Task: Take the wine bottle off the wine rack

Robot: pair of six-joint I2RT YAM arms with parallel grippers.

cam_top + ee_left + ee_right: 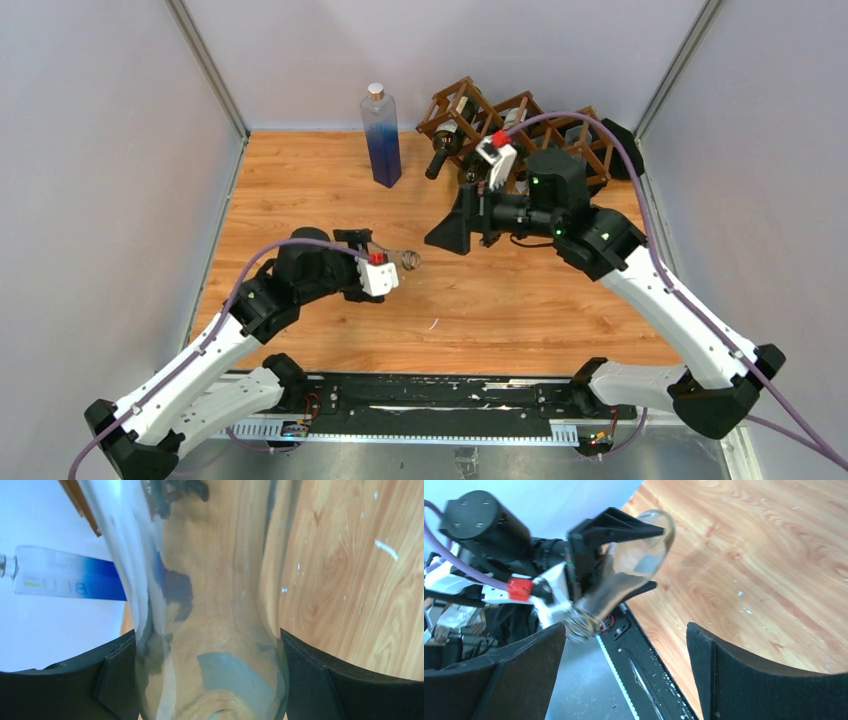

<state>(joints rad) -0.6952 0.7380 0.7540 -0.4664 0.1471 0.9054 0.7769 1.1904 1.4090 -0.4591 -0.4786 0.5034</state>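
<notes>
My left claw [210, 680] is clamped across the body of the clear bottle [215, 580], which I take for the wine bottle. It hangs over the table [520, 300], well apart from the rack [520, 100] at the back, and my right claw [624, 670] gapes wide and empty near it. The glass is slick and pinched on two sides only, so a quick turn could slip it loose or swing its neck into the right claw. Bare wood lies open toward the near rail [420, 410], but the right claw crowds me.
</notes>
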